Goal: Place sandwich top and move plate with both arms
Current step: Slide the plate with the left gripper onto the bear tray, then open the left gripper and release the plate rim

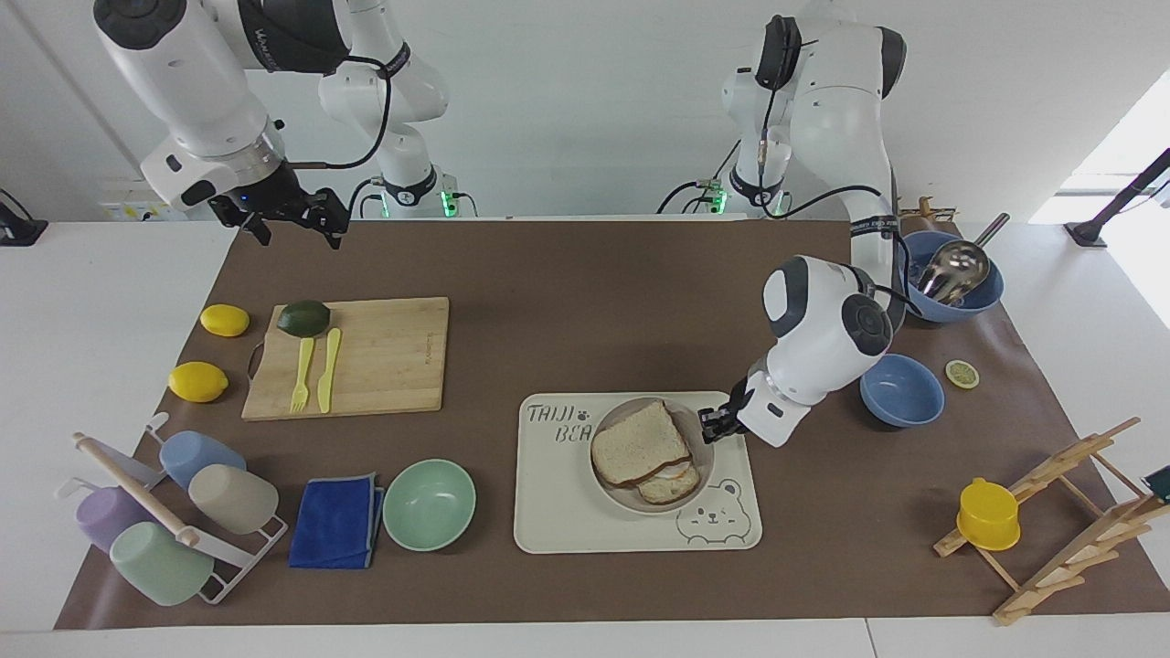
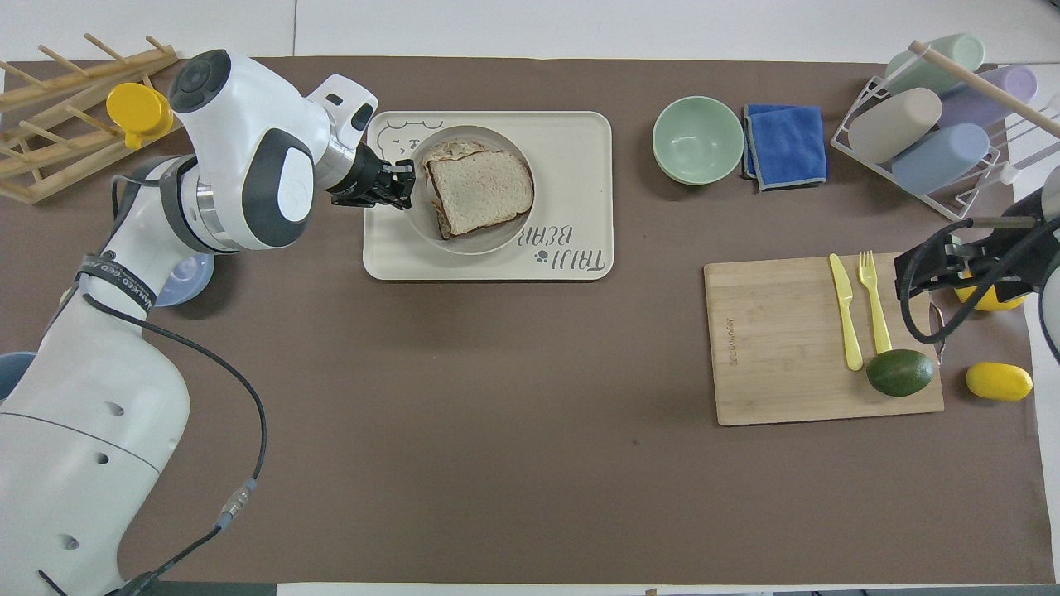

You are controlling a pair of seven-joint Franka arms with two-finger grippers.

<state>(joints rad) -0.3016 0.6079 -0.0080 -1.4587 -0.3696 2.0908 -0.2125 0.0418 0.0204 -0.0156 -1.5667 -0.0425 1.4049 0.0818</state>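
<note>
The sandwich top [image 1: 638, 441] lies on the toast with egg [image 1: 672, 482] on the plate [image 1: 681, 409]. The plate is on or just above the cream bear tray [image 1: 567, 512], toward the bear end; I cannot tell if it rests. My left gripper [image 1: 711, 427] is shut on the plate's rim, on the side toward the left arm's end. In the overhead view the left gripper [image 2: 406, 184] grips the plate [image 2: 480, 240] with the sandwich top [image 2: 480, 190] on it, over the tray [image 2: 580, 141]. My right gripper [image 1: 300, 228] waits open in the air by the cutting board; it also shows in the overhead view [image 2: 952, 269].
A mint-green bowl [image 1: 429, 504] and blue cloth [image 1: 336, 521] lie beside the tray. The cutting board [image 1: 384, 356] holds an avocado, fork and knife; two lemons lie beside it. Two blue bowls [image 1: 901, 390], a cup rack [image 1: 174, 512] and a wooden rack [image 1: 1051, 512] stand at the table's ends.
</note>
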